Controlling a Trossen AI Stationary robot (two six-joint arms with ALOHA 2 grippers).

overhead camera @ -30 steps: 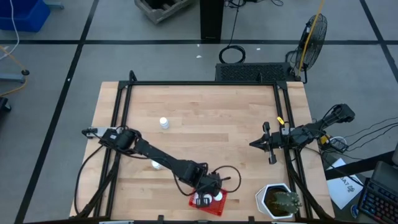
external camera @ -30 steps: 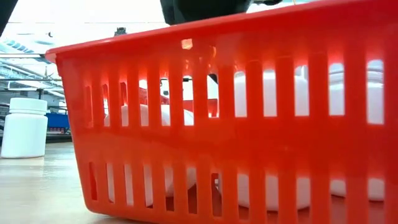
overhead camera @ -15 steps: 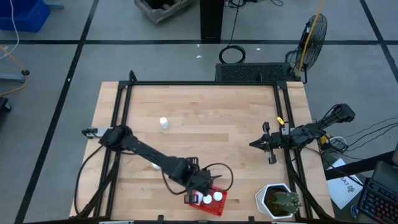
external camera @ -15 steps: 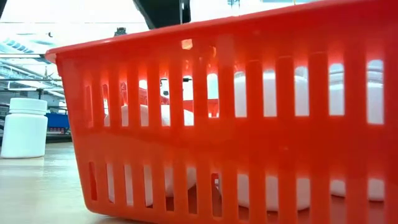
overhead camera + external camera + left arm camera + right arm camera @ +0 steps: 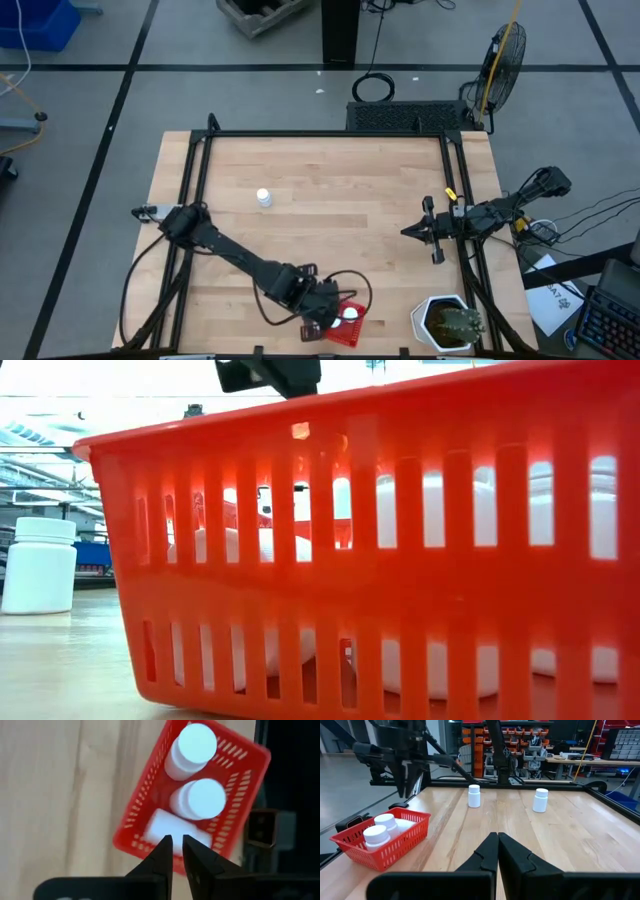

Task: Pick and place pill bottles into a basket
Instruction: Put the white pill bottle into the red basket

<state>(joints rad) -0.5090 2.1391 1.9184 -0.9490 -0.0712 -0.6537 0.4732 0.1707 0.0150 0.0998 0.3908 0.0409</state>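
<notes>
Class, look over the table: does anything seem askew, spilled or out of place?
One bottle lies on its side in the basket, beside two upright ones. The basket sits skewed to the table edges at the near edge. Two bottles stand upright out on the table. Nothing spilled or damaged.

1. A grey floor (image 5: 90,110) crossed by dark lines is stretching around the wooden table (image 5: 340,190).
2. A black fan (image 5: 503,55) is standing beyond the table's far right corner.
3. A blue bin (image 5: 35,22) is sitting at the far left.
4. Shelves of orange bins (image 5: 517,742) are lining the back of the room.
5. A white potted plant (image 5: 448,322) is sitting on the table's near right corner.
</notes>
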